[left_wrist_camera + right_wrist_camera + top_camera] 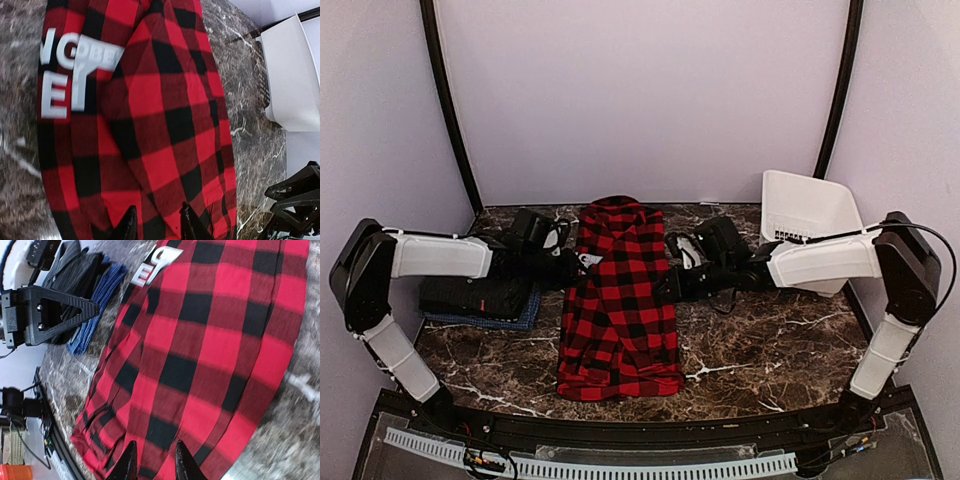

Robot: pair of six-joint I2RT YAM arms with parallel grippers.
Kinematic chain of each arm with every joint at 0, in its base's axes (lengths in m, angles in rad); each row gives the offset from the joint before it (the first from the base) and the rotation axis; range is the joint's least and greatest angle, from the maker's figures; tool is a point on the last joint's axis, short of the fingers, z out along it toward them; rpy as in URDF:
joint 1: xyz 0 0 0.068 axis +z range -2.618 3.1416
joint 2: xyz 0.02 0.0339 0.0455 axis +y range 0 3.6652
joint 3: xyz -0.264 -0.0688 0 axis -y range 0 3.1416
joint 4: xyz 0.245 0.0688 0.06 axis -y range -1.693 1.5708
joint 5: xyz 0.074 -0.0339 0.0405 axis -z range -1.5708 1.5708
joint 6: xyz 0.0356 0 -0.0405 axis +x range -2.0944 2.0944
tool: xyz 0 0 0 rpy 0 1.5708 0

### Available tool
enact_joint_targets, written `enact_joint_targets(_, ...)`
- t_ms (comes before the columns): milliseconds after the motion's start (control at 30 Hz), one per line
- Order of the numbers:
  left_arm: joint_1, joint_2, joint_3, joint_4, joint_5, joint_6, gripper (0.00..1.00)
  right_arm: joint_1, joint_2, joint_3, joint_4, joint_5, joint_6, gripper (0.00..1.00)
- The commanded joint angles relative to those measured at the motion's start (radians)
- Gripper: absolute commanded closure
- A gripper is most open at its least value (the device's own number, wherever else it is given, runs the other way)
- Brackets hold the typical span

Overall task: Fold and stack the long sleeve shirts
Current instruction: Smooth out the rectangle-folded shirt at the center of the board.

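Note:
The red-and-black checked shirt [620,320] lies as a long narrow strip down the middle of the table, its white block letters [75,75] near the far end. At the left, a folded black shirt [475,295] with a small red tag rests on a folded blue shirt [527,318]. My left gripper [582,263] is at the checked shirt's left edge. In the left wrist view its fingertips [129,224] stand apart over flat cloth. My right gripper [665,283] is at the right edge. Its fingertips [129,462] are apart too, with nothing pinched between them.
A white plastic basket [805,215] stands tilted at the back right corner. Dark marble tabletop [770,350] shows on both sides of the checked shirt. Purple walls close off the back and sides.

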Motion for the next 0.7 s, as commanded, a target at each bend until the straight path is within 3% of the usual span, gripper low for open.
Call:
enact_joint_targets(0,-0.058,-0.169,-0.17,0.032,-0.09,-0.127,0.73,0.076,-0.093,-0.125,0.076,0.054,0.08,0.76)
enact_joint_targets(400,-0.315,-0.415,-0.423,-0.081,-0.225,-0.329,0.76,0.295,-0.2,-0.313,0.076,0.244,0.247,0.77)
enact_joint_targets(667,-0.404,-0.512,-0.503,-0.123,-0.285,-0.42,0.76,0.38,-0.177,-0.376,0.069,0.349,0.312,0.76)
